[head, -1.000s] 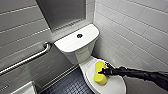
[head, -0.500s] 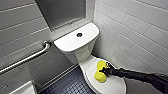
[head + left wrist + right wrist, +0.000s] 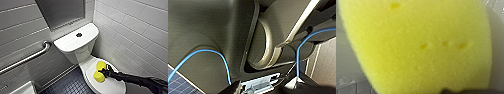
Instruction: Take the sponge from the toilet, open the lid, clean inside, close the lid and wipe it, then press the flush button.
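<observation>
Walls [image 3: 130, 30]: pale tile, closing in the toilet at the back and on its right; a dark panel [image 3: 62, 12] is set in the back wall above the tank.

Toilet [image 3: 82, 53]: white, standing in the corner, tank [image 3: 71, 42] against the back wall.

Grab bar [image 3: 27, 58]: metal, slanting along the left wall, well apart from the bowl.

Floor [image 3: 71, 85]: dark small tiles, left of the bowl.

Lid [image 3: 107, 86]: white, down over the bowl.

Right arm [image 3: 135, 78]: black, reaching in from the right across the lid's rim.

Right gripper [image 3: 104, 73]: fingers clamped on the sponge, pinching its middle so yellow bulges on either side.

Sponge [image 3: 99, 76]: bright yellow, over the rear part of the lid, near the tank; whether it touches the lid cannot be told. Close against the right wrist camera [image 3: 418, 47].

Flush button [image 3: 79, 34]: small, dark, round, mid-tank top, nothing over it.
</observation>
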Motion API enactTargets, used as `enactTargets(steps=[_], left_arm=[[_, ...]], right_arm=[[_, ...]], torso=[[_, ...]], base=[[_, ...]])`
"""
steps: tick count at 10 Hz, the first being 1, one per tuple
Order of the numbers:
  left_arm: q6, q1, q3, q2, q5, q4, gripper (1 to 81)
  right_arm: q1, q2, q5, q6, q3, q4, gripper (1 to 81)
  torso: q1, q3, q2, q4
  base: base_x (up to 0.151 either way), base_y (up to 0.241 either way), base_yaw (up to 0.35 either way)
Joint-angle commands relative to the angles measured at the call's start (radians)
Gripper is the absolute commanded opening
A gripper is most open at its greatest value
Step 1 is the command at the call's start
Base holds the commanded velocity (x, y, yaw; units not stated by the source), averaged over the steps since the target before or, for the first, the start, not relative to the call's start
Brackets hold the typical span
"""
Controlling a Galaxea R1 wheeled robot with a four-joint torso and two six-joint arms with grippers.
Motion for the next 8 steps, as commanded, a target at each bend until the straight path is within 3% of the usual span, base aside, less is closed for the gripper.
enactTargets(steps=[1, 4, 8], left_arm=[[0.004, 0.029, 0.022, -0.005, 0.082, -0.013, 81.1], [0.007, 0.027, 0.025, -0.002, 0.082, -0.011, 81.1], [0.008, 0.027, 0.028, -0.002, 0.082, -0.01, 81.1]], right_arm=[[-0.029, -0.147, -0.025, 0.02, 0.2, -0.011, 1.0], [-0.13, -0.287, 0.025, 0.02, 0.294, -0.009, 1.0], [-0.228, -0.413, 0.031, 0.02, 0.378, -0.011, 1.0]], torso=[[0.0, 0.0, 0.0, 0.0], [0.0, 0.0, 0.0, 0.0], [0.0, 0.0, 0.0, 0.0]], base=[[0.0, 0.0, 0.0], [0.0, 0.0, 0.0], [0.0, 0.0, 0.0]])
